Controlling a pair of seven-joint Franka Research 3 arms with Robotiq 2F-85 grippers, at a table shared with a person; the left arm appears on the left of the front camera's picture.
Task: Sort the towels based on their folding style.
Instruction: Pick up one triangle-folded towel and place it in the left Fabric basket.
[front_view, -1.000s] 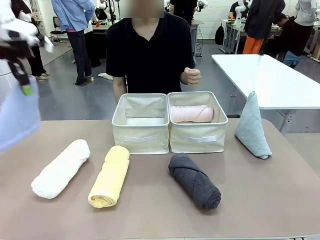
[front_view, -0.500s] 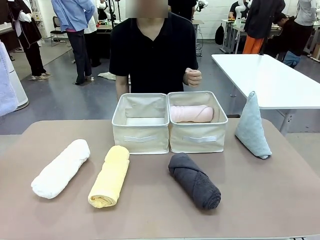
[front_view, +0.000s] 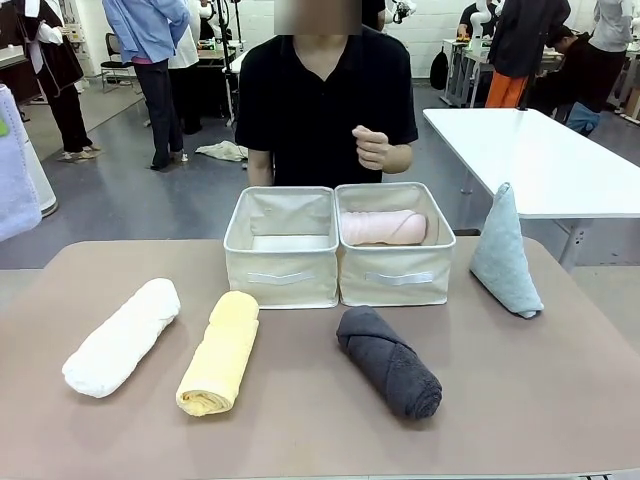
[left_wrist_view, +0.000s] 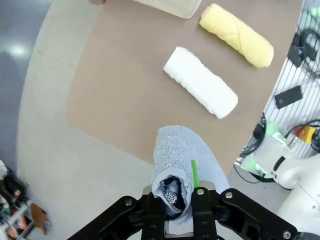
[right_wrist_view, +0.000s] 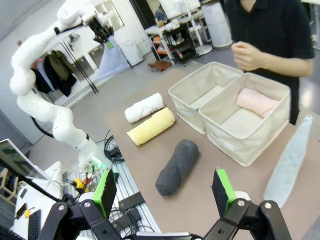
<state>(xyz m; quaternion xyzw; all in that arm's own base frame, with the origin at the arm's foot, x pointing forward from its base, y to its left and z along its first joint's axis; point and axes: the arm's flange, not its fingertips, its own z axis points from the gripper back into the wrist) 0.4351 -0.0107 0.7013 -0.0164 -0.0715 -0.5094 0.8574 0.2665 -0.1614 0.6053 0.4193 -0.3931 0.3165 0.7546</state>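
Observation:
My left gripper (left_wrist_view: 175, 200) is shut on the top of a lavender-blue towel (left_wrist_view: 176, 157), which hangs high off the table's left side, also seen as the lavender-blue towel (front_view: 14, 170). Rolled towels lie on the table: white (front_view: 122, 336), yellow (front_view: 220, 352) and dark grey (front_view: 390, 362). A pink roll (front_view: 383, 227) lies in the right bin (front_view: 397, 282). A teal-grey triangle towel (front_view: 503, 255) stands at the right. My right gripper (right_wrist_view: 163, 192) is open above the table's near edge, back from the dark grey roll (right_wrist_view: 177, 166).
The left bin (front_view: 281, 278) stands beside the right one at the table's far middle. A person in black stands behind the bins with one hand (front_view: 372, 147) raised at the chest. Cables and gear lie on the slatted metal base along the table's near edge.
My left arm has swung the lavender-blue towel up and outward, so it now hangs at the picture's left edge. The person has shifted to the right and moved the raised hand.

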